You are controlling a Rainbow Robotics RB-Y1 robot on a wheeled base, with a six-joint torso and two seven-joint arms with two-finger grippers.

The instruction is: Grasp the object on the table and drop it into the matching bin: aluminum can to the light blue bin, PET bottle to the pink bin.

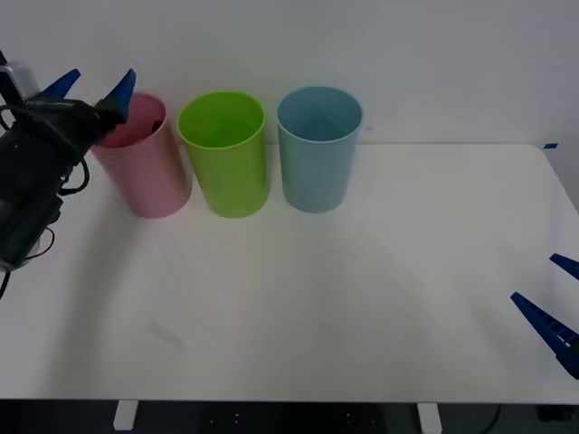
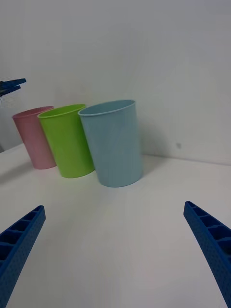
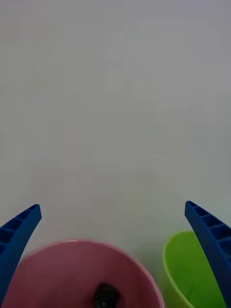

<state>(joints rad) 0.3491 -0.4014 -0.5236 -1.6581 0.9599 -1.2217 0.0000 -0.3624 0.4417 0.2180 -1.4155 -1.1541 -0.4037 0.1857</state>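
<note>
My left gripper (image 1: pixel 95 88) hangs wide open and empty over the pink bin (image 1: pixel 149 172), the PET bottle (image 3: pixel 107 295) lies inside it, so the drop looks done and next I pull clear.

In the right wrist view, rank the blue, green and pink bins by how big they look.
1. Blue bin
2. Green bin
3. Pink bin, partly hidden.
The order follows nearness to the camera, so true sizes may match.
</note>
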